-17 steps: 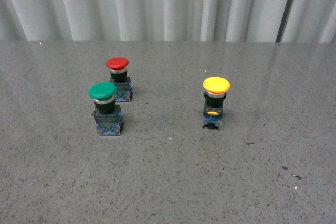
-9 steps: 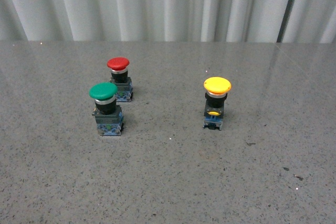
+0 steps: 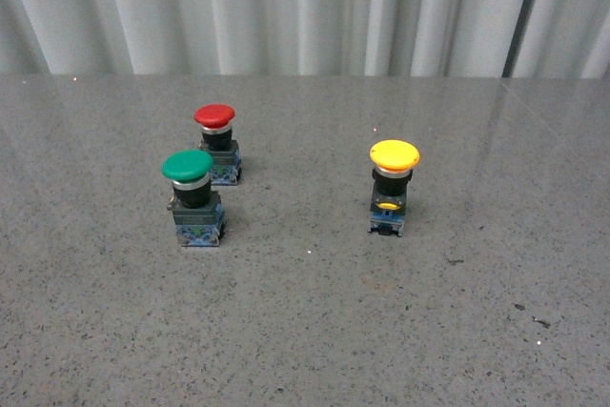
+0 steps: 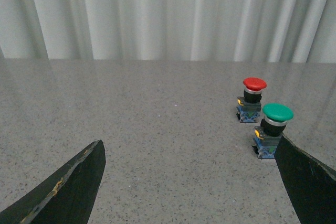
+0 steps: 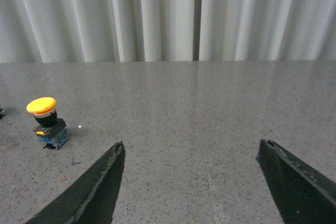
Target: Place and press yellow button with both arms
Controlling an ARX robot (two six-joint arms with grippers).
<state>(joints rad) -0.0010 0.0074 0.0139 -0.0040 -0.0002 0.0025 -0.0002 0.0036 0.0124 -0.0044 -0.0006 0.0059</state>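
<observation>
The yellow button [image 3: 393, 185] stands upright on the grey table, right of centre in the front view, with its round yellow cap on a black body and blue-grey base. The right wrist view shows the yellow button [image 5: 46, 122] off to one side, well apart from my right gripper [image 5: 191, 142], which is open with only bare table between its fingers. My left gripper [image 4: 189, 142] is open too and holds nothing. Neither arm appears in the front view.
A green-capped button [image 3: 193, 197] and a red-capped button [image 3: 217, 144] stand close together on the left of the table. In the left wrist view the green-capped button [image 4: 272, 131] sits just beyond one black finger [image 4: 310, 179]. A white curtain [image 3: 305, 7] hangs behind the table.
</observation>
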